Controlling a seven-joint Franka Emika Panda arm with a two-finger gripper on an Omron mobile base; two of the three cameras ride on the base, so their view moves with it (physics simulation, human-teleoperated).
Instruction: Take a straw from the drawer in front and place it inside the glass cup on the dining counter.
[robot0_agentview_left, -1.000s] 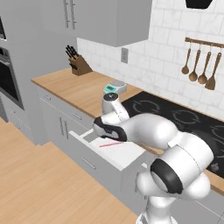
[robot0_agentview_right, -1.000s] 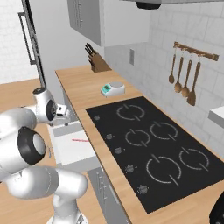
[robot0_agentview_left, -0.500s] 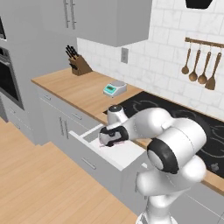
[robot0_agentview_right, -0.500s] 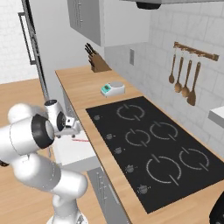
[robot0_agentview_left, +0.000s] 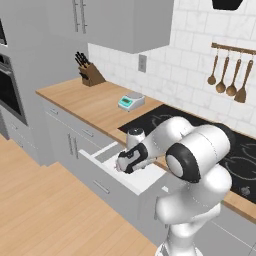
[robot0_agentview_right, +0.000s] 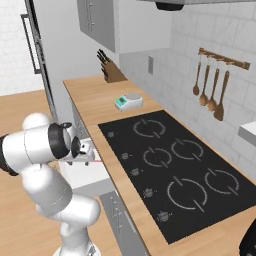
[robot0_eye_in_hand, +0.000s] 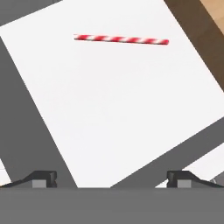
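Note:
The drawer (robot0_agentview_left: 107, 186) stands pulled out under the wooden worktop, and its white inside (robot0_eye_in_hand: 109, 109) faces the hand. The straw (robot0_eye_in_hand: 121, 40), thin with red and white stripes, lies flat on the drawer floor toward its far side; a short red piece of the straw (robot0_agentview_right: 96, 161) pokes out beside the hand. My gripper (robot0_eye_in_hand: 113, 179) is open, hanging low over the drawer with nothing between its fingertips (robot0_eye_in_hand: 41, 178), a good way short of the straw. From the left, the gripper (robot0_agentview_left: 123, 163) reaches down inside the drawer. The glass cup and the dining counter are out of view.
The black cooktop (robot0_agentview_right: 175, 170) is set into the wood worktop (robot0_agentview_left: 95, 105) just behind the drawer. A small teal scale (robot0_agentview_left: 131, 101) and a knife block (robot0_agentview_left: 90, 75) stand farther back. Wooden utensils (robot0_agentview_left: 227, 75) hang on the wall. A wall oven (robot0_agentview_left: 10, 90) is at the left.
The arm has folded down and lowered the hand from above the worktop edge into the open drawer. The gripper stayed open, and the straw has not moved.

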